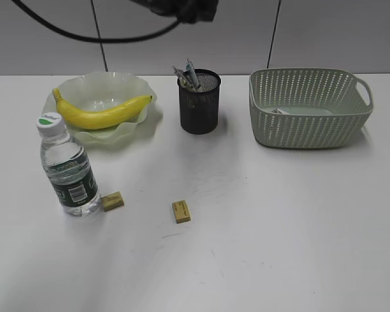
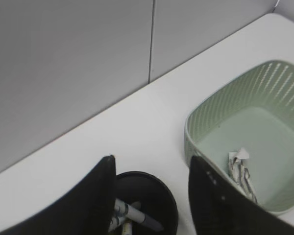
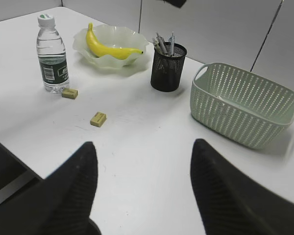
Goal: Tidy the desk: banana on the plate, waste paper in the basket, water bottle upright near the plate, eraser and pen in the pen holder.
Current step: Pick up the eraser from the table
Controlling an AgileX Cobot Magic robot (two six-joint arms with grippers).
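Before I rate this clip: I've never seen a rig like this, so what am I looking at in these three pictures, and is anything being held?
It is a two-armed table robot with a pincer gripper on each arm. One picture is a camera facing the desk; the other two are cameras on the wrists, and the dark shapes at their bottom edges are the gripper fingers.

On the desk: a banana in the green plate, an upright water bottle, two small yellowish erasers, a black pen holder with pens, and a green basket containing waste paper.

The left gripper hangs above the pen holder, jaws apart, empty. The right gripper is open too, holding nothing, looking across the whole desk.
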